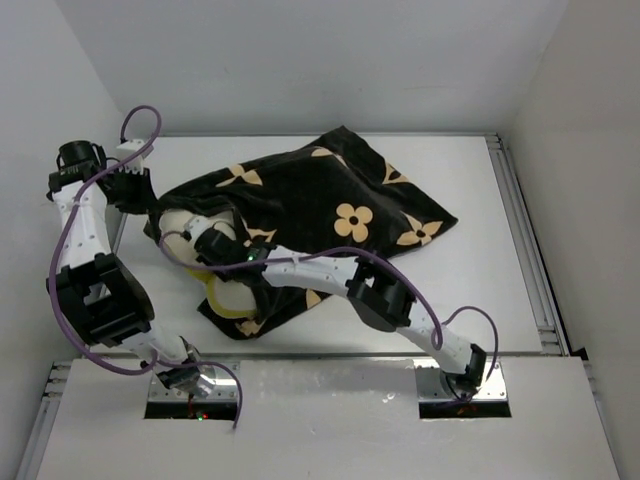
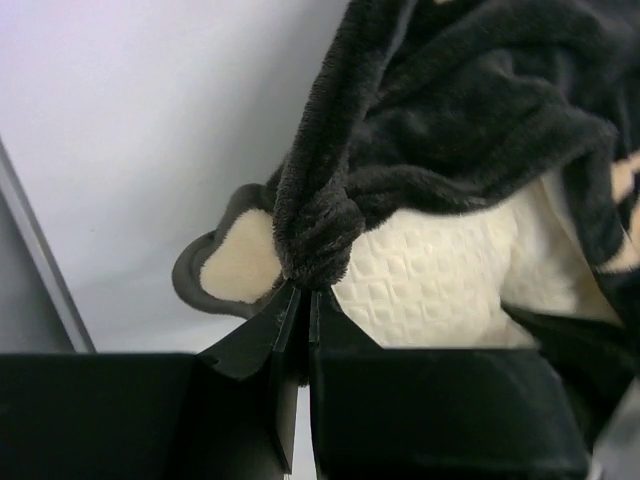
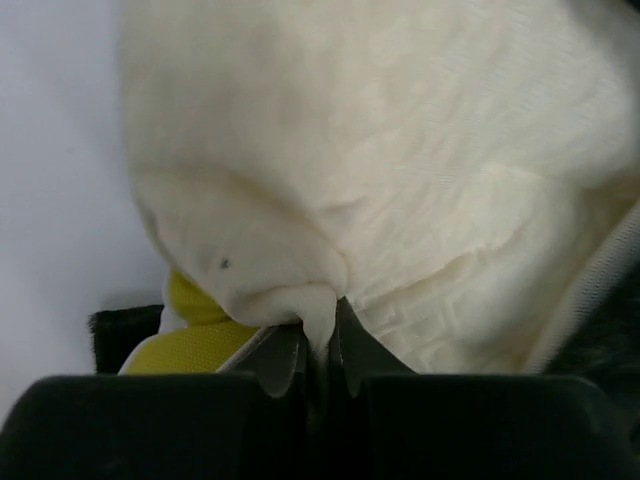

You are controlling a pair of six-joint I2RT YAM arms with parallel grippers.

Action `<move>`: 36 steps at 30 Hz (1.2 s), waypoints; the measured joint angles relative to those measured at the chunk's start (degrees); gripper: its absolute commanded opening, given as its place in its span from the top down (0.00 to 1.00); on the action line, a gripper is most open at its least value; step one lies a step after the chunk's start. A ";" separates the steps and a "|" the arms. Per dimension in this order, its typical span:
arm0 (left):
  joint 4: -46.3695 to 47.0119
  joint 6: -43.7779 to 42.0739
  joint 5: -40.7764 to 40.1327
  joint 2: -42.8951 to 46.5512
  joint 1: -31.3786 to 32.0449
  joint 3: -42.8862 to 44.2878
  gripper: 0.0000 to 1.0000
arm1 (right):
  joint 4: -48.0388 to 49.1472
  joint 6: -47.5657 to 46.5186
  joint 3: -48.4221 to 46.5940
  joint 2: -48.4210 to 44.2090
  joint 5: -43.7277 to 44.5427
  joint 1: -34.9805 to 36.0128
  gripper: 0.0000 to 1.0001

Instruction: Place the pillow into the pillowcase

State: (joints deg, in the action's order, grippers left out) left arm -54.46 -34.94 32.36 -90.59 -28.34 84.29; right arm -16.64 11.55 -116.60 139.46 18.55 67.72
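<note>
The black pillowcase [image 1: 320,200] with tan flower prints lies across the middle of the table, its open end to the left. The cream quilted pillow [image 1: 228,290] sticks out of that opening, with yellow piping [image 1: 213,297] showing at its near edge. My left gripper [image 1: 152,212] is shut on a bunched fold of the pillowcase [image 2: 450,120] rim, jaws pinched at the fabric [image 2: 305,288], with the pillow [image 2: 430,290] just behind. My right gripper [image 1: 202,243] is shut on a fold of the pillow [image 3: 400,150]; the jaws squeeze cream cloth [image 3: 320,335] beside the yellow piping [image 3: 195,345].
White walls close in the table on three sides. A metal rail [image 1: 530,260] runs along the table's right edge and another [image 2: 40,270] along the left. Purple cables [image 1: 70,230] loop off both arms. The right arm's forearm [image 1: 380,290] lies over the pillowcase's near edge.
</note>
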 measured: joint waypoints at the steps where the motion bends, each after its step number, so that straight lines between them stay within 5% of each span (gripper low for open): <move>1: -0.79 -0.74 0.74 0.37 0.02 0.00 1.00 | -0.37 1.33 0.02 -0.22 -0.15 -0.98 1.00; 16: -14.80 -14.43 8.39 0.26 6.78 5.62 1.00 | -3.17 9.64 17.31 -15.37 3.45 -27.10 1.00; 26: -16.55 -18.23 4.07 -0.55 12.24 0.98 1.00 | -4.33 8.79 17.31 -15.56 7.17 -23.71 1.00; 27: -16.44 -18.62 3.39 -0.87 11.82 -0.24 0.98 | -4.15 8.79 17.31 -15.52 6.88 -23.56 1.00; 31: -15.34 -19.87 -0.02 -1.20 10.23 -3.41 0.55 | -1.77 8.83 18.32 -15.58 3.85 -24.02 1.00; 33: -14.78 -20.59 -1.60 -0.22 9.86 -3.43 0.51 | 1.36 8.87 20.59 -16.15 0.17 -24.48 1.00; 34: -14.21 -20.79 -1.90 0.76 9.84 -3.34 0.52 | 2.27 8.92 21.20 -16.33 -1.31 -24.72 1.00; 36: -13.53 -21.22 -2.12 3.10 9.94 -1.75 0.73 | 3.34 9.05 21.29 -16.50 -4.37 -25.14 1.00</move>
State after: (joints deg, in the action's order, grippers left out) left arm -67.99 -56.16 30.24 -87.48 -18.39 82.54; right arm -13.30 20.60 -95.31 122.96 14.17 42.59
